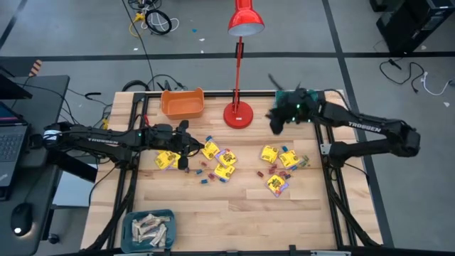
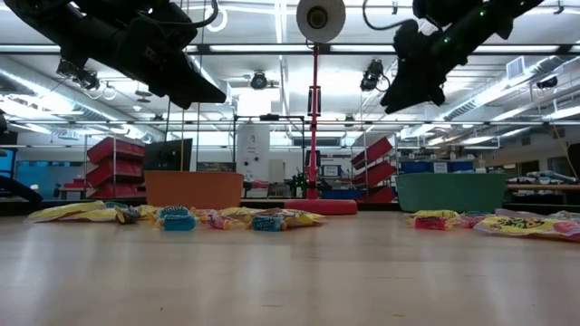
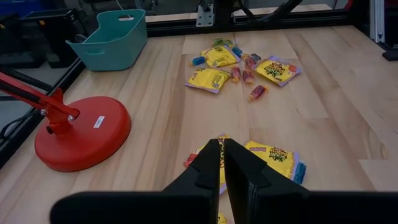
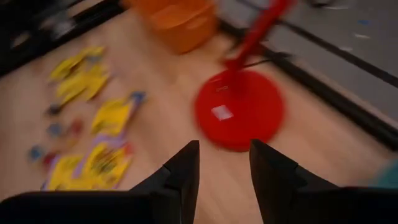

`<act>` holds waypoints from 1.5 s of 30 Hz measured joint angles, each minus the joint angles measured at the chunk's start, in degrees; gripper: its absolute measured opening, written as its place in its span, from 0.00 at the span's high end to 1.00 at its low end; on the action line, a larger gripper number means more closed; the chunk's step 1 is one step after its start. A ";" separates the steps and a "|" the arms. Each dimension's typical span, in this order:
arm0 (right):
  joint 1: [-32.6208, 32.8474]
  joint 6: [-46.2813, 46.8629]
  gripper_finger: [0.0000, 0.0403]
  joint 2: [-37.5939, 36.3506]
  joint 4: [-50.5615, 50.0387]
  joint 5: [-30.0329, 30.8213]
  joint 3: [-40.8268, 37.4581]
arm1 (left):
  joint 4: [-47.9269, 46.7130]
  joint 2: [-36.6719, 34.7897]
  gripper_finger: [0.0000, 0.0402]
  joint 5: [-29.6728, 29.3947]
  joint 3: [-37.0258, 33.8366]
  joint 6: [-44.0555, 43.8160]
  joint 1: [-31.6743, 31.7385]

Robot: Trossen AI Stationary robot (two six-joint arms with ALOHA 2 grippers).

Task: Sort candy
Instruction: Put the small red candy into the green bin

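Note:
The candy lies loose on the middle of the wooden table: yellow packets (image 1: 210, 150) (image 1: 269, 153) (image 3: 208, 79) (image 4: 112, 115) with tiny red and blue pieces (image 1: 205, 178) among them. Pale beige bars (image 1: 149, 229) fill a teal bin at the near left. My left gripper (image 1: 186, 142) (image 3: 222, 155) hangs shut above the left group of packets, well clear of the table in the low view (image 2: 204, 91). My right gripper (image 1: 279, 119) (image 4: 224, 168) is open, with nothing between its fingers. It hangs high near the far right, beside the lamp base, and shows blurred.
A red desk lamp stands on its round base (image 1: 238, 114) at the far middle. An orange bin (image 1: 181, 103) sits to its left, a second teal bin (image 3: 112, 37) (image 2: 450, 192) at the far right, under my right arm. The near middle of the table is bare wood (image 1: 242, 220).

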 joint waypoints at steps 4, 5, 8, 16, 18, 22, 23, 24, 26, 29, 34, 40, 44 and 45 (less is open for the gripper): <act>6.98 -2.80 0.69 1.02 -0.09 -0.25 0.00 | -0.01 0.00 0.94 0.00 0.00 0.00 0.00; 8.72 -3.85 0.69 1.29 0.04 -0.58 0.00 | -0.02 0.00 0.94 0.00 0.00 0.00 0.00; 13.59 -6.87 0.69 1.90 -0.05 -1.14 0.01 | -0.04 0.00 0.94 0.00 0.00 0.00 0.00; 24.04 -8.62 0.69 2.08 -0.78 -1.20 0.00 | -0.08 0.00 0.94 0.01 0.00 0.02 0.00; 26.27 -8.28 0.69 2.71 -0.90 -0.27 0.00 | -0.07 0.00 0.94 0.00 -0.01 0.02 0.00; 30.39 -8.07 0.69 5.80 -0.83 2.32 0.00 | -0.04 0.00 0.94 0.00 0.00 0.02 0.00; 31.27 -7.59 0.69 6.91 -0.85 2.96 0.00 | -0.04 0.00 0.94 0.00 0.00 0.02 0.00; 32.10 -6.67 0.69 8.07 -0.97 3.85 0.00 | -0.10 0.00 0.94 0.00 0.00 0.02 0.00; 33.54 -5.03 0.69 10.28 -0.92 5.22 0.00 | -0.12 0.00 0.94 0.00 -0.01 0.02 0.00; 35.46 -2.36 0.69 13.83 -0.95 7.67 0.00 | -0.13 0.00 0.94 0.00 0.00 0.02 0.00; 37.95 2.09 0.68 19.33 -1.25 9.11 0.00 | -0.20 0.00 0.94 0.01 0.00 0.00 0.00; 40.40 4.38 0.68 25.80 -1.33 9.27 -0.02 | -0.26 0.00 0.94 0.02 0.00 0.02 0.00; 41.26 5.58 0.68 29.03 -1.31 9.98 -0.02 | -0.26 0.00 0.94 0.02 0.00 0.02 0.00; 41.42 5.81 0.67 29.67 -1.32 10.08 -0.02 | -0.26 0.00 0.94 0.02 0.00 0.02 0.00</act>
